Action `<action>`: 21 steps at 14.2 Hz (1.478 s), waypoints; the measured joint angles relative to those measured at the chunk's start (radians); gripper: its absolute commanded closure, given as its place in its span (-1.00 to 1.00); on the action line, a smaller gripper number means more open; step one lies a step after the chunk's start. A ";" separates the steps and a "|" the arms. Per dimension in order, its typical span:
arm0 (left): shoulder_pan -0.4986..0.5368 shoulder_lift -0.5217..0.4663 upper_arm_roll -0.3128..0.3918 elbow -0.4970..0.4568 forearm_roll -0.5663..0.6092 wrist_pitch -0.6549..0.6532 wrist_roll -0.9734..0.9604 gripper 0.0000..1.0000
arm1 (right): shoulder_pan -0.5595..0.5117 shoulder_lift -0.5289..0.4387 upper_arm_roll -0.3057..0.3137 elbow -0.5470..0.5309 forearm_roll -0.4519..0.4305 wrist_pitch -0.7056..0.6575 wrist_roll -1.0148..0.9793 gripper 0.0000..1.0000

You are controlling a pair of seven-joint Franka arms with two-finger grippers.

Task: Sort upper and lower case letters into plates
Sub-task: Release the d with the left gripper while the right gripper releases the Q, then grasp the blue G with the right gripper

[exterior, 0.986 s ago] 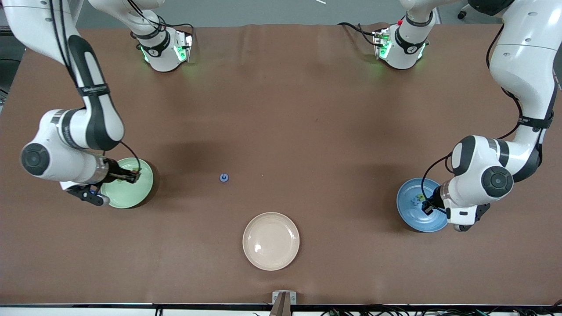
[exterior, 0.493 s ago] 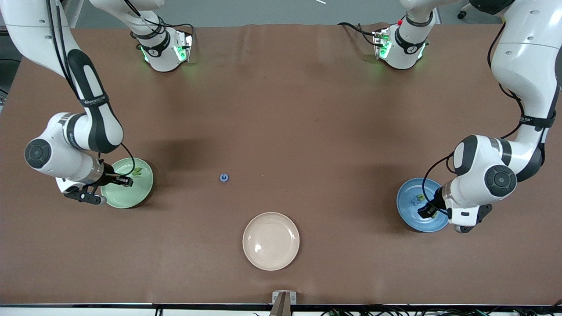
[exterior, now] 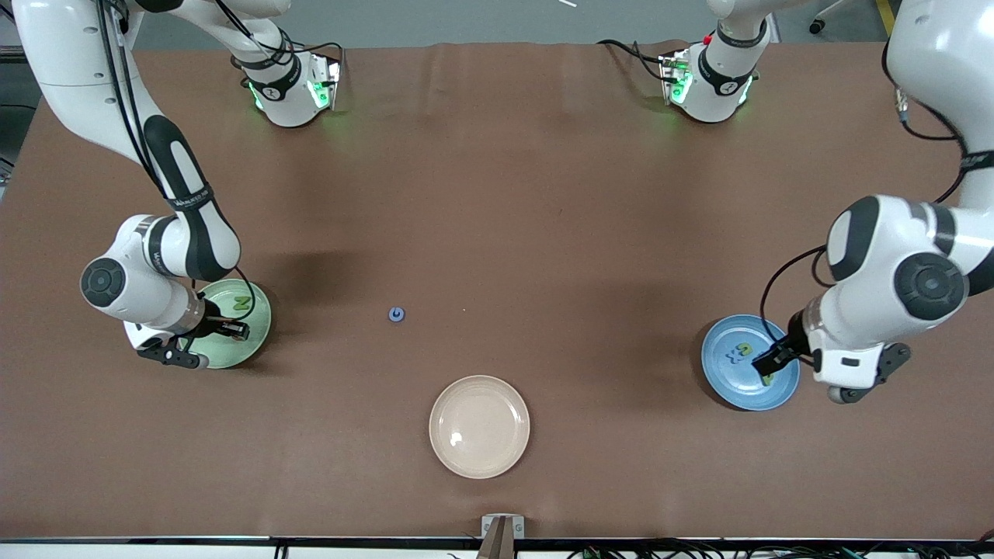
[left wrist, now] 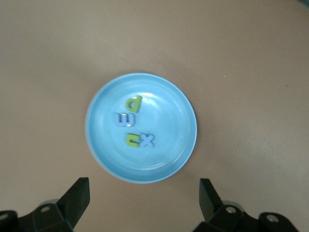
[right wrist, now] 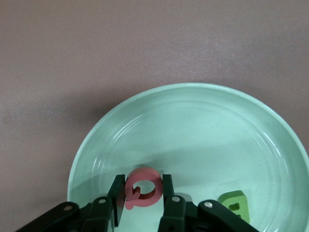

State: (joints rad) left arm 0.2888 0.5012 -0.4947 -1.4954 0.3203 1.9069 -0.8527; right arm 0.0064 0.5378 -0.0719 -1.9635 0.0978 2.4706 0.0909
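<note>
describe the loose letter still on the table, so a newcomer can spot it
Start at the cream plate nearest the front camera. Go up toward the bases and slightly toward the right arm's end: a small blue letter lies alone on the brown table. Every other letter sits in a plate, except the red one held in the right gripper.

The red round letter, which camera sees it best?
The right wrist view. There the red letter sits big and close, pinched between the right gripper's fingers just above the green plate. In the front view the right arm hides it over that plate. The left wrist view shows only the blue plate, not this letter.
</note>
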 measured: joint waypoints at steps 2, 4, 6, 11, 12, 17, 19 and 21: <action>0.000 -0.033 -0.003 0.076 0.000 -0.149 0.070 -1.00 | 0.002 0.000 0.001 0.000 0.000 0.000 0.000 0.41; 0.004 -0.061 -0.003 0.129 0.000 -0.254 0.187 -1.00 | 0.003 0.000 0.002 0.000 0.000 -0.001 0.000 0.14; 0.019 -0.110 -0.003 0.152 -0.004 -0.287 0.343 -1.00 | 0.005 0.000 0.003 0.000 0.000 -0.002 0.000 -0.99; 0.050 -0.272 0.031 0.155 -0.141 -0.397 0.608 -1.00 | 0.018 -0.022 0.004 0.015 0.000 -0.068 0.000 -1.00; 0.026 -0.308 0.071 0.150 -0.159 -0.417 0.656 -1.00 | 0.027 -0.042 0.005 0.023 0.000 -0.104 -0.001 -1.00; -0.187 -0.437 0.348 0.096 -0.258 -0.523 0.781 -1.00 | 0.154 -0.116 0.014 0.038 0.000 -0.183 -0.002 -1.00; -0.217 -0.478 0.388 0.049 -0.285 -0.524 0.784 -1.00 | 0.228 -0.114 0.015 0.035 0.000 -0.201 0.025 -1.00; -0.218 -0.517 0.392 0.005 -0.298 -0.518 0.785 -1.00 | 0.297 -0.113 0.016 0.035 0.001 -0.210 0.143 -1.00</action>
State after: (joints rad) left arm 0.0705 -0.0154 -0.1023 -1.4899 0.0222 1.3891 -0.0682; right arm 0.3035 0.4244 -0.0556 -1.9287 0.0983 2.2603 0.2343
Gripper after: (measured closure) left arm 0.000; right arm 0.000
